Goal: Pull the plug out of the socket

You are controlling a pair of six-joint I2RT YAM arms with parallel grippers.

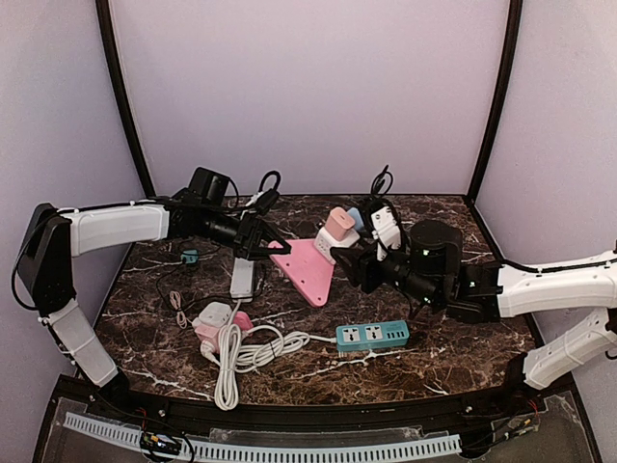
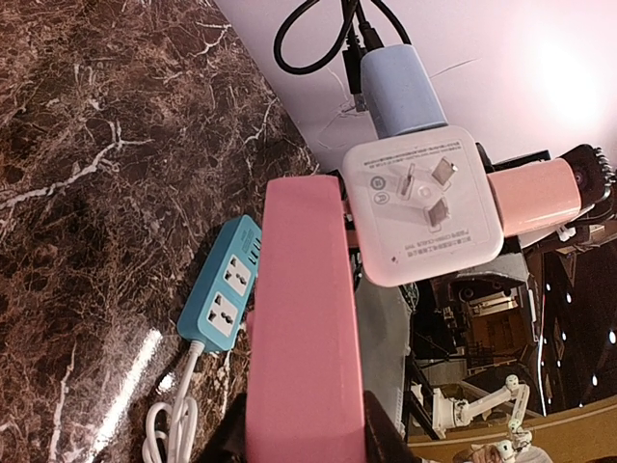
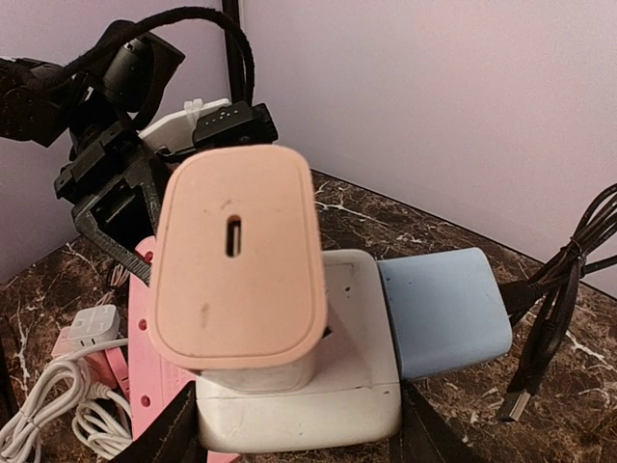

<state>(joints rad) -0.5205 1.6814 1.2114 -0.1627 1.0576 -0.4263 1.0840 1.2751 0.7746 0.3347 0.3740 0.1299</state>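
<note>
The left gripper (image 1: 262, 241) is clamping one corner of the pink socket board (image 1: 308, 272), its two fingers closed on the board's edge. The right gripper (image 1: 349, 258) is squeezing the white cube adapter (image 3: 328, 386) from both sides, with dark fingers (image 3: 169, 434) pressing at the cube's lower flanks. The pink plug (image 3: 236, 256) is sitting in the cube's top face and the blue plug (image 3: 443, 309) is sticking out of its side. The whole cluster is sitting at the far corner of the board, near the middle of the table (image 1: 453, 367).

From the left wrist view, the cube's metal prongs (image 2: 439, 174) are showing bare and facing the camera. So I judge the cube is already free of the board and the arms are in the separating step. Both chargers are seated in the cube, and if one of them is the plug meant, that pull is not yet done. The next move calls for the left arm bracing the board while the right draws straight away, without twisting.

A teal power strip (image 1: 372, 335) is lying near the front with nothing plugged in.

The cube's pronged face is carrying rows of small printed text and round marks. They are too small for me to read, and I am seeing no brand anywhere.
</note>
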